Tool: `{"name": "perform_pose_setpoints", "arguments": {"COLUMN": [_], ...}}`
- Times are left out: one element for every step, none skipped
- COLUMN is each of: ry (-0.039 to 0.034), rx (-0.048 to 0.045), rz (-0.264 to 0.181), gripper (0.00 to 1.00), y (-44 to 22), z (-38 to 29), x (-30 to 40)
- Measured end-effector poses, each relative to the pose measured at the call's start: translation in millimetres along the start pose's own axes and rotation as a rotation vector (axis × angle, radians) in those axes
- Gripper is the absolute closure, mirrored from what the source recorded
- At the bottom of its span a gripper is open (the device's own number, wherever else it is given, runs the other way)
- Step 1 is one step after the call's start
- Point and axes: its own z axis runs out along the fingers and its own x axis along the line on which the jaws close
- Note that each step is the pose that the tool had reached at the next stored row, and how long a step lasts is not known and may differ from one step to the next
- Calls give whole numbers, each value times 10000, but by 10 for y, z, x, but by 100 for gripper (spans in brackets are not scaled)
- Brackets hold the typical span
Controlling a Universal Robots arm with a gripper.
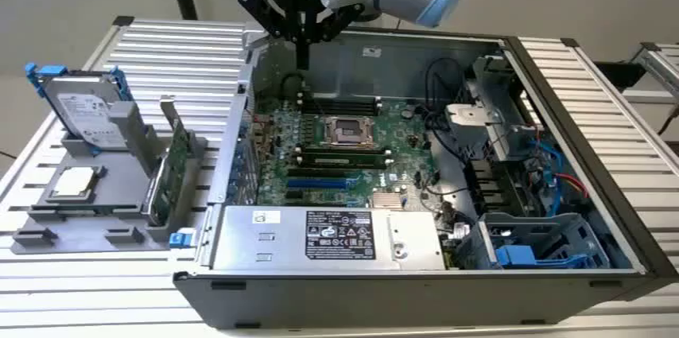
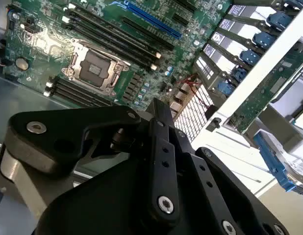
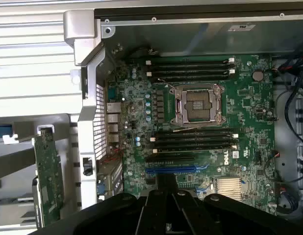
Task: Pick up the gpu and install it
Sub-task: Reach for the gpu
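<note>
Nearest us in the exterior view, we see the power supply (image 1: 329, 238) lying along the near wall of the open case (image 1: 594, 107). Behind it we see the motherboard (image 1: 409, 135) flat on the case floor. It has an open socket (image 1: 345, 131) in its middle and a blue slot (image 1: 318, 183) on the near side of that socket.

We see the gripper (image 1: 302, 61) hanging over the far part of the case toward the exterior view's left, clear above the board. Its fingers are pressed together with nothing between them. In both wrist views we see the black linkage up close and the board below it.

We find the gpu (image 1: 170, 171) outside the case, well apart from the gripper. It stands on its long edge in a grey holder (image 1: 106, 211) on the slatted table (image 1: 159, 52), just beside the case wall on the exterior view's left. Its silver bracket (image 1: 167, 115) sticks up at the far end. In the first wrist view we see its green face (image 3: 46, 181) beside that same wall.

We also note a hard drive (image 1: 91, 111) in a blue frame, upright at the holder's far end. A square chip (image 1: 72, 181) lies flat in the holder, further toward the exterior view's left than the gpu.
</note>
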Motion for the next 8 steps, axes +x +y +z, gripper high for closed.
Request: {"name": "perform_pose_setpoints", "arguments": {"ry": [0,-1,0,0,0,0,0,0], "rx": [0,-1,0,0,0,0,0,0], "rz": [1,0,0,0,0,0,1,1], "gripper": [100,100,100,100,100,100,100,100], "y": [0,0,0,0,0,0,0,0], "z": [0,2,3,3,3,3,3,3], "x": [0,0,0,0,0,0,1,3]}}
